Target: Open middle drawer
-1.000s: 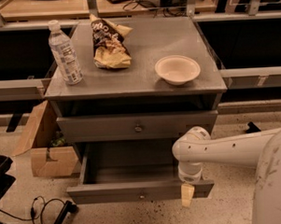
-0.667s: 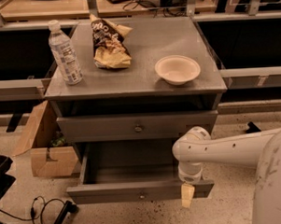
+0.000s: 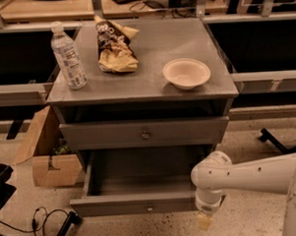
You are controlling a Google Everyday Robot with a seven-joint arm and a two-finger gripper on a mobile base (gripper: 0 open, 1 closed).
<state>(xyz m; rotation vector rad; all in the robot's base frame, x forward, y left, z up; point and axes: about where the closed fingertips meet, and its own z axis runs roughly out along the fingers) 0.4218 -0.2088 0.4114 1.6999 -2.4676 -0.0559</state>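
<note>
The middle drawer (image 3: 117, 204) is pulled out below a closed grey drawer (image 3: 145, 135) with a like knob. Its grey tray inside shows, and its small round knob (image 3: 150, 207) sits at the centre of the front. My gripper (image 3: 204, 221) hangs from the white arm (image 3: 249, 174) at the right end of that drawer's front. Its yellowish tip points down at the floor, just in front of the drawer and apart from the knob. I see nothing held in it.
On the cabinet top (image 3: 149, 43) stand a water bottle (image 3: 68, 57), a chip bag (image 3: 114, 45) and a white bowl (image 3: 187, 73). An open cardboard box (image 3: 46, 154) is on the floor at the left, with cables (image 3: 44, 220) and a black base (image 3: 0, 180) near it.
My arm and gripper have shifted slightly down and to the right, toward the camera. The middle drawer stands open much as before.
</note>
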